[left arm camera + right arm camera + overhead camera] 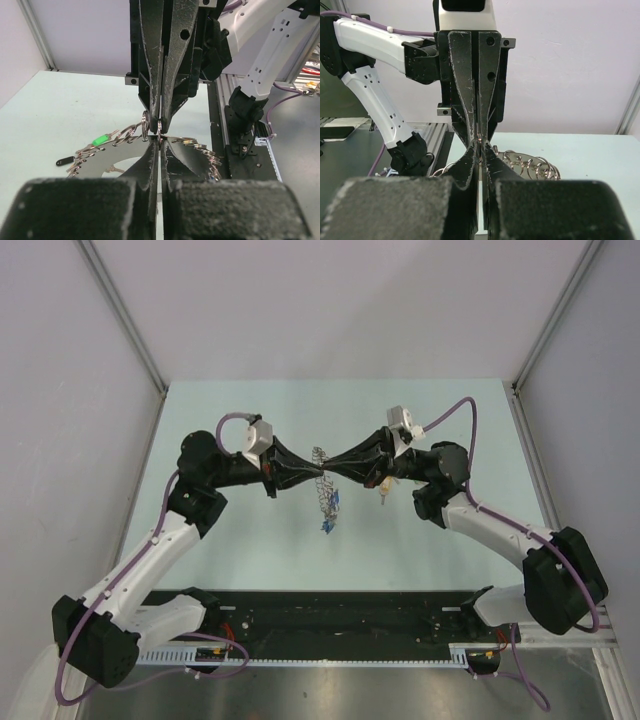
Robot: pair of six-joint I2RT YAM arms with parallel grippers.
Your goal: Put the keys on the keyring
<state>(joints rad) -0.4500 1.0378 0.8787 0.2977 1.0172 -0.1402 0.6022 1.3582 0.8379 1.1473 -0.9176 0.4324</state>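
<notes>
The keyring [320, 482] hung clear of the worktop [240, 540], caught between two claws that met tip to tip at it. It looked like a thin, stiff, slick metal plate, light in weight. Its loose fringe of small silvery rings [530, 165] seemed likely to swing and snag, so the flat rim seemed the surest place to grip. The keys [328, 512] dangled below the keyring, with a green-headed key [101, 139] and a black-headed key [64, 161] lying on the worktop beyond it. The left claw [159, 148] was pressed together, pinching the keyring's rim. The right claw [480, 147], facing it across the keyring, was likewise pressed together on that same edge, seemingly at one small ring.
</notes>
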